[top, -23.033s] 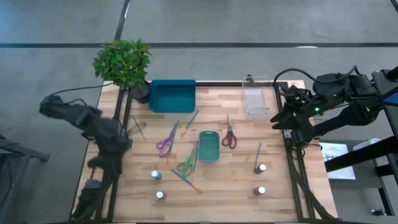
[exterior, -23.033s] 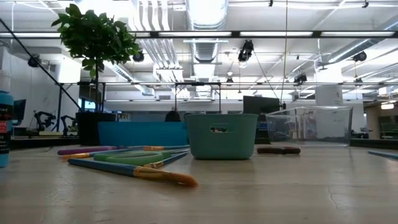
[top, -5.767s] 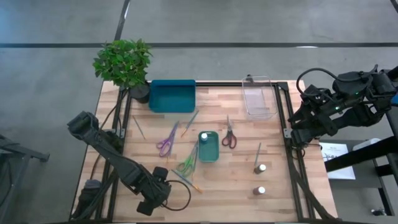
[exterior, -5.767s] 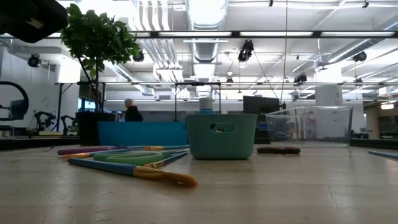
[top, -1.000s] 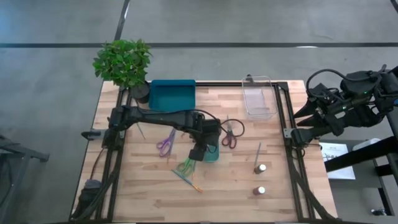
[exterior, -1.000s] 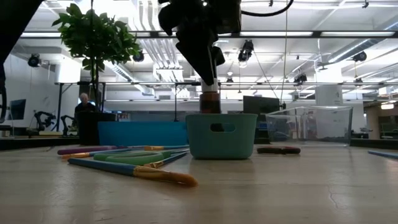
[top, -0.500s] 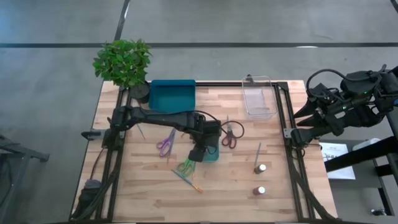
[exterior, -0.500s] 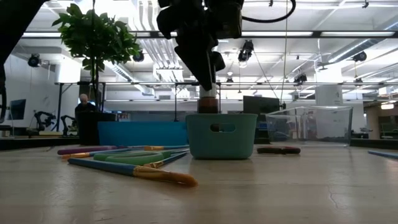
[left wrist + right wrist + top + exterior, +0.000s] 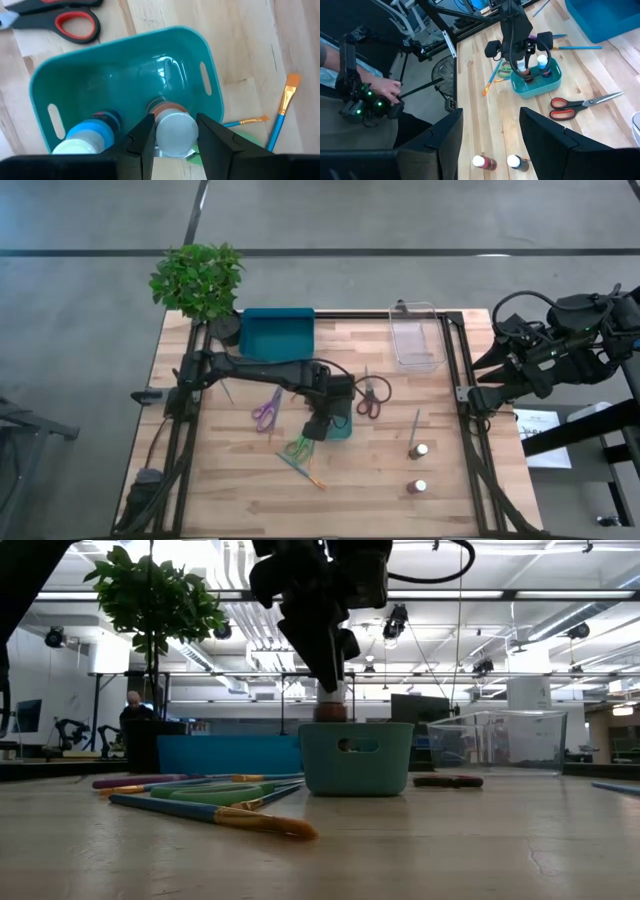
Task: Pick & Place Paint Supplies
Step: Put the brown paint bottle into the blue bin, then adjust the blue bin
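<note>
The left gripper (image 9: 172, 135) reaches over the small teal tray (image 9: 337, 416) at the table's middle, its fingers (image 9: 144, 137) clamped on a white-capped, brown-banded pot (image 9: 173, 127) held partly inside the tray. A blue-banded pot (image 9: 90, 134) already stands in the tray beside it. 2 more pots (image 9: 421, 451) stand toward the right side, with a brush (image 9: 416, 425) near them. Red-handled scissors (image 9: 369, 395) lie just beside the tray. The right gripper (image 9: 487, 125) waits off the table's right edge with its fingers spread and nothing between them.
</note>
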Robot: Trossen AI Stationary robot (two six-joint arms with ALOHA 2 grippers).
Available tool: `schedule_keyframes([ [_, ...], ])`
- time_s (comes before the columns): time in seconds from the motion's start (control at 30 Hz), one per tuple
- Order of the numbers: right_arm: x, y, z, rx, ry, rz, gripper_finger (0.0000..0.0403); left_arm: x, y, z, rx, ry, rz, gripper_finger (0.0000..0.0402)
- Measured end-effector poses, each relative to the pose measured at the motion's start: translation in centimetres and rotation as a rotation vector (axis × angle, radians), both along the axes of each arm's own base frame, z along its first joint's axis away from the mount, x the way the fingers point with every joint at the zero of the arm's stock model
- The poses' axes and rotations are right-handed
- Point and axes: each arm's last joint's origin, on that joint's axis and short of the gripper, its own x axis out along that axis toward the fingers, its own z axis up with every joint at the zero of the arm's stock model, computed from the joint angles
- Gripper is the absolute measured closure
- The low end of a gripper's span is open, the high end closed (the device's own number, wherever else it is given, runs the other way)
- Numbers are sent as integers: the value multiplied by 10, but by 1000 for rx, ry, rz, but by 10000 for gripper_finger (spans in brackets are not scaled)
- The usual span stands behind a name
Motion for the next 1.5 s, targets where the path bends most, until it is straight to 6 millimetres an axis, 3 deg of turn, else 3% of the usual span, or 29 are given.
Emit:
schedule_keyframes([
  [0.9, 0, 0, 0, 2, 0, 1, 211, -2, 2, -5, -6, 3, 31, 251],
  [1.37, 0, 0, 0, 2, -1, 1, 211, -5, 10, 24, -17, -110, 75, 250],
  [1.5, 0, 0, 0, 2, -1, 1, 211, -10, 11, 40, -21, -161, 83, 250],
])
